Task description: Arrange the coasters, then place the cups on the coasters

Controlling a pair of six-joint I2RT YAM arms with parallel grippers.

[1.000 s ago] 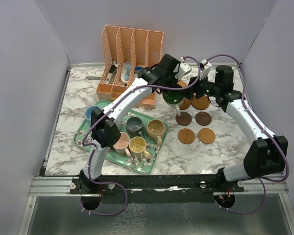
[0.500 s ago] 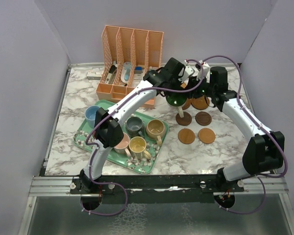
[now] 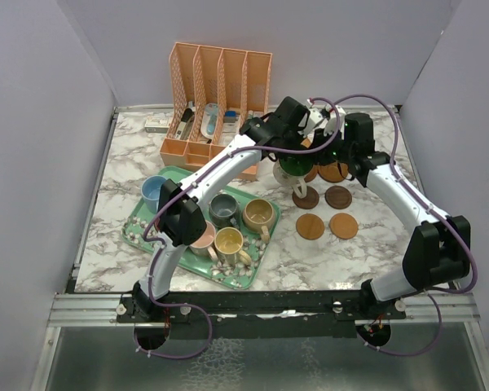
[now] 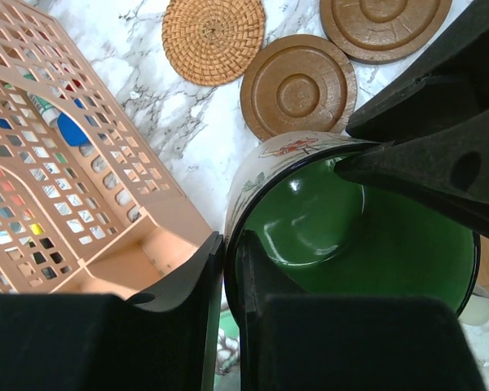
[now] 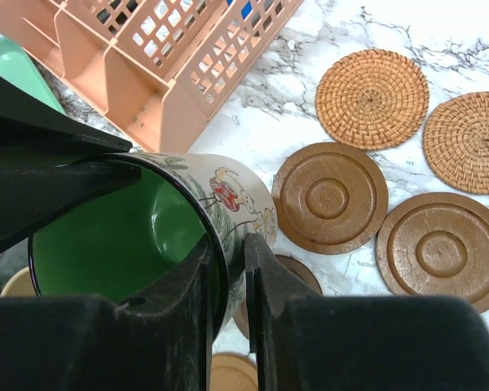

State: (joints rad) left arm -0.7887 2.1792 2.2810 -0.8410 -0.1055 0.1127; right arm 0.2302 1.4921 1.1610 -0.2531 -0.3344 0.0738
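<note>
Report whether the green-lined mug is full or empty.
Empty. Both wrist views look straight into the mug: bare glossy green inside, no liquid. The left hand and right hand each pinch its rim.

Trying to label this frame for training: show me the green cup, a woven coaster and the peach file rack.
green cup [image 4: 326,220], left wrist view, glossy green inside wall.
woven coaster [image 4: 213,39], left wrist view, centre of the weave.
file rack [image 4: 57,179], left wrist view, perforated side wall.
</note>
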